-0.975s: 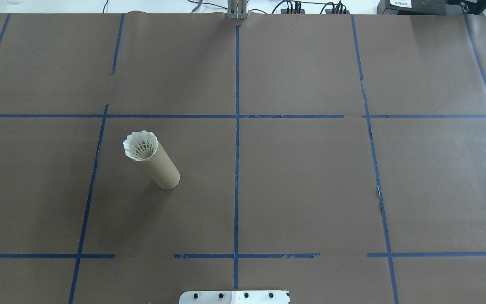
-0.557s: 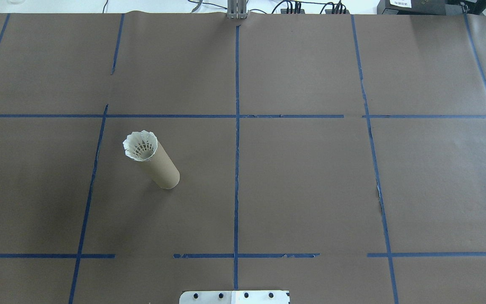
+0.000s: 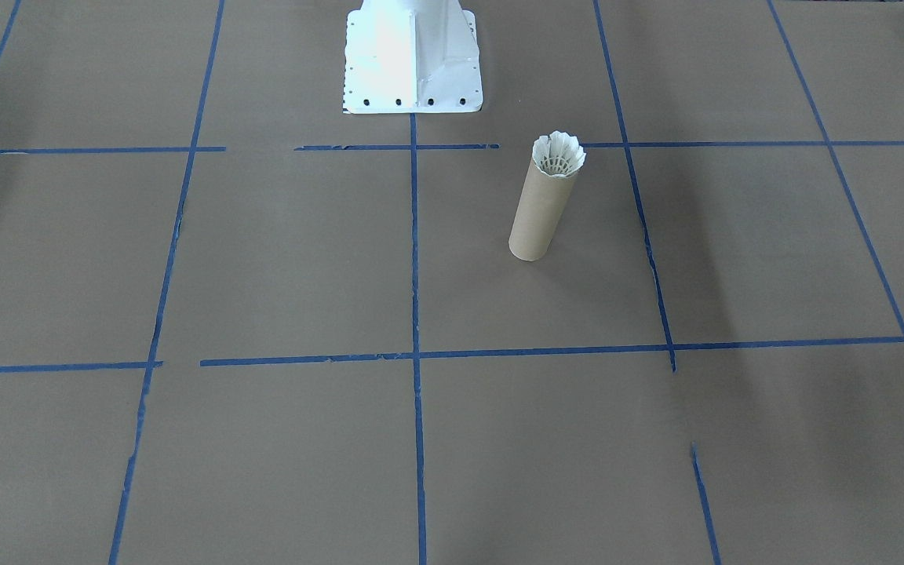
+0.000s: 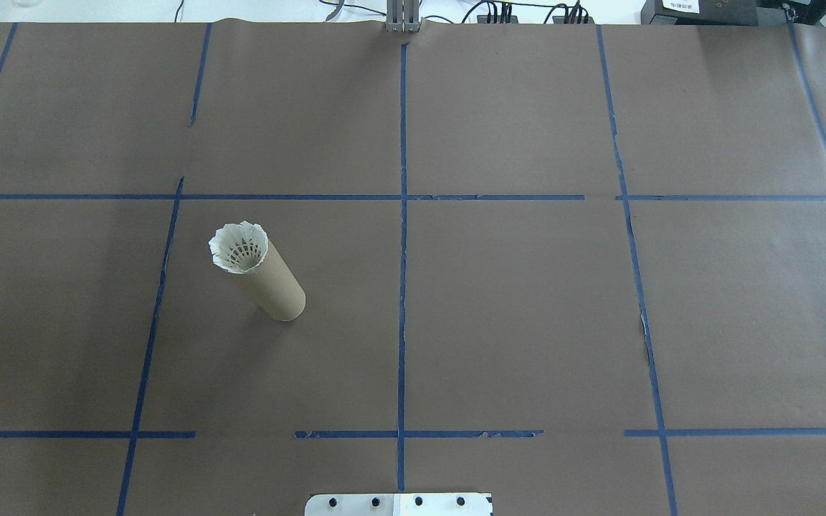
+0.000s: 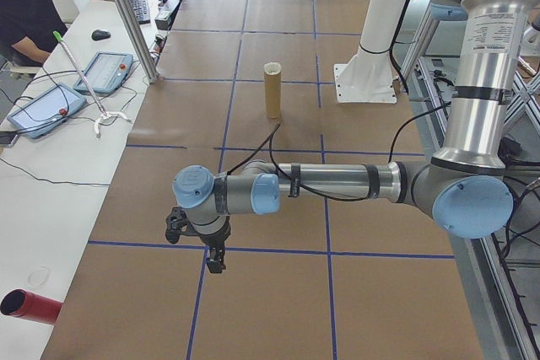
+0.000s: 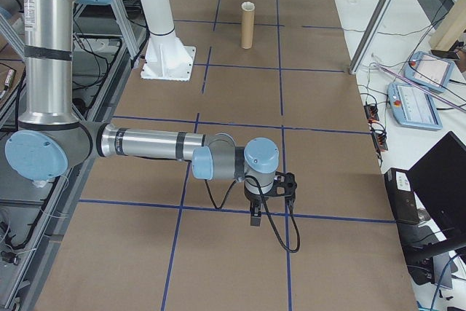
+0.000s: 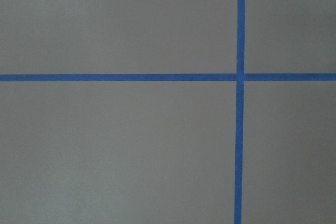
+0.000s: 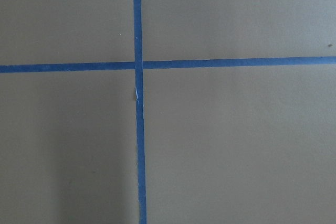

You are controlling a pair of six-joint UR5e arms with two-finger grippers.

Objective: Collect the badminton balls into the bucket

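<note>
The shuttlecock's cork tip is hidden inside the tube; only its feathers show. Both grippers appear only in side views, too small to judge their jaws.

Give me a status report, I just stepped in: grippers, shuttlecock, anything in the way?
Left gripper and right gripper parked over bare table, state unclear. Shuttlecock seated in upright tube, feathers above rim. Nothing near it.
</note>
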